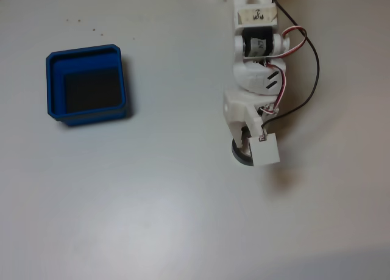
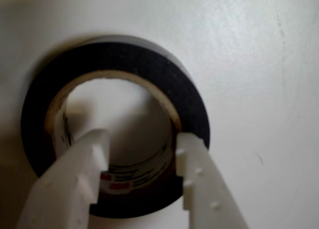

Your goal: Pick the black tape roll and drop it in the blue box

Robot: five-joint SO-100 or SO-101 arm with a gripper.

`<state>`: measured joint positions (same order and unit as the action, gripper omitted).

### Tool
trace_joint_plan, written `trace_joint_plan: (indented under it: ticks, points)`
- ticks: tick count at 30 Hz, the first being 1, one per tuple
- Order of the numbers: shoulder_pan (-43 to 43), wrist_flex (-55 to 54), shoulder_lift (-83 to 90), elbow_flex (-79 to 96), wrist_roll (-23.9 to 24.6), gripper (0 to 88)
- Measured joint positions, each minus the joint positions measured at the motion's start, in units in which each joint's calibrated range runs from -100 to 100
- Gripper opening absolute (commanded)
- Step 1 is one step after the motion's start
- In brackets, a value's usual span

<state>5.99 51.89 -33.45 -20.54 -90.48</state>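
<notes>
In the fixed view, the black tape roll lay flat on the worktop, right under the tool. The blue box sat far off left.

In the wrist view, the tool was parted, one finger inside the roll's hole and one over its rim, not yet squeezing.

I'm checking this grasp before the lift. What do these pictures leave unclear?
- Black tape roll, fixed view: mostly covered by the gripper, only a dark edge shows.
- Wrist view: the roll's near rim is partly hidden by the fingers.
- Core print: too blurred to read.
- Jaws' grip: contact with the roll is unclear.
- Blue box: nothing hidden.
</notes>
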Motion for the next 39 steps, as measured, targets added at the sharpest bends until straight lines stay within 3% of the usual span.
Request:
trace_joint_plan:
  ticks: [9, 39]
  points:
    - [0.2, 0.0, 0.0, 0.0, 0.0, 19.8]
    - [2.6, 0.0, 0.0, -1.4, 0.0, 19.6]
